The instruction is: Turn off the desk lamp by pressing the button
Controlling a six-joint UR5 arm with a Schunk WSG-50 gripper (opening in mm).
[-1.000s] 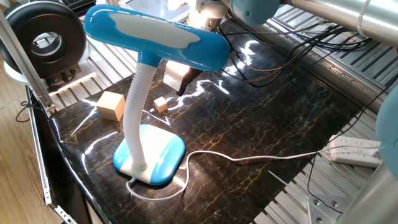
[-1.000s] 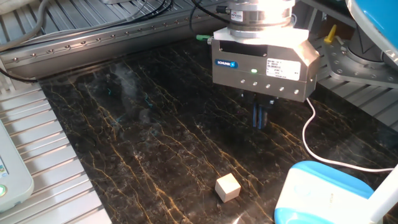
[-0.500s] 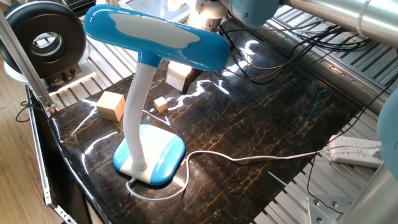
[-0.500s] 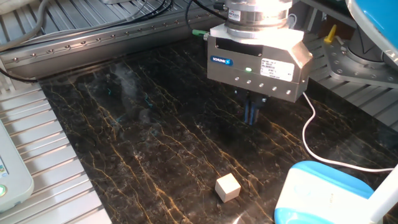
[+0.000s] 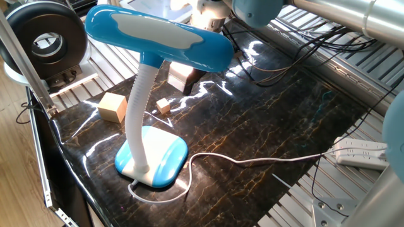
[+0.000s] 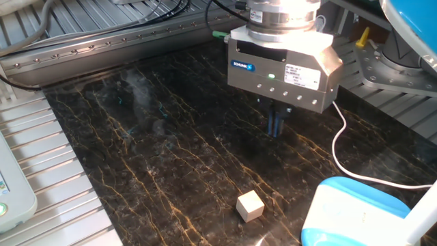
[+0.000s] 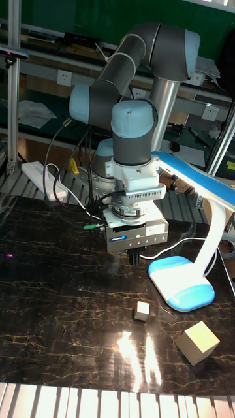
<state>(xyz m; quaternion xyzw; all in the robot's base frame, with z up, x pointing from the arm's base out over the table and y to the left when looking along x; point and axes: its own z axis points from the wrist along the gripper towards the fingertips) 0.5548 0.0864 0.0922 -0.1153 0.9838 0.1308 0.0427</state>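
Jaws look pressed together, gripper holding nothing, above glossy dark marble table; glossy blue-and-white desk lamp, ribbed neck, beside it; small wooden cube nearby.

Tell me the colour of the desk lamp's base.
The desk lamp's base is bright blue with a white section around the neck, clearest in one fixed view.

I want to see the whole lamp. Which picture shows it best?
The one fixed view shows the desk lamp best: the blue head, white bendy neck, base and cord are all in it. The tall fixed view shows it from the side, its head cut at the edge. The other fixed view shows only a corner of its base.
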